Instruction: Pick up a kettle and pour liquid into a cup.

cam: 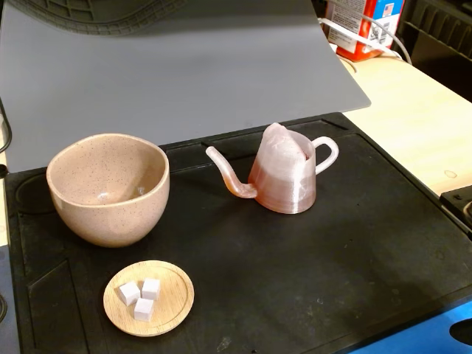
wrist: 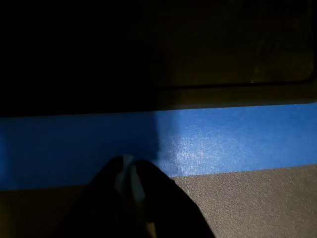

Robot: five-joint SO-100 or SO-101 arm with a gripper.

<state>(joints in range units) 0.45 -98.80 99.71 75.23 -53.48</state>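
Note:
The pale-pink ridged kettle stands upright on the black mat, right of centre in the fixed view. Its thin spout points left toward the cup and its loop handle faces right. A reddish-brown tint shows in its lower body and spout. The beige speckled cup stands at the left, apart from the kettle. My gripper shows only in the dark wrist view, low and centre, with its tips together and holding nothing, above a blue strip.
A small wooden dish with three white cubes lies in front of the cup. A grey sheet lies behind the mat. A red-and-white carton stands at the back right on the wooden table. A dark object sits at the right edge.

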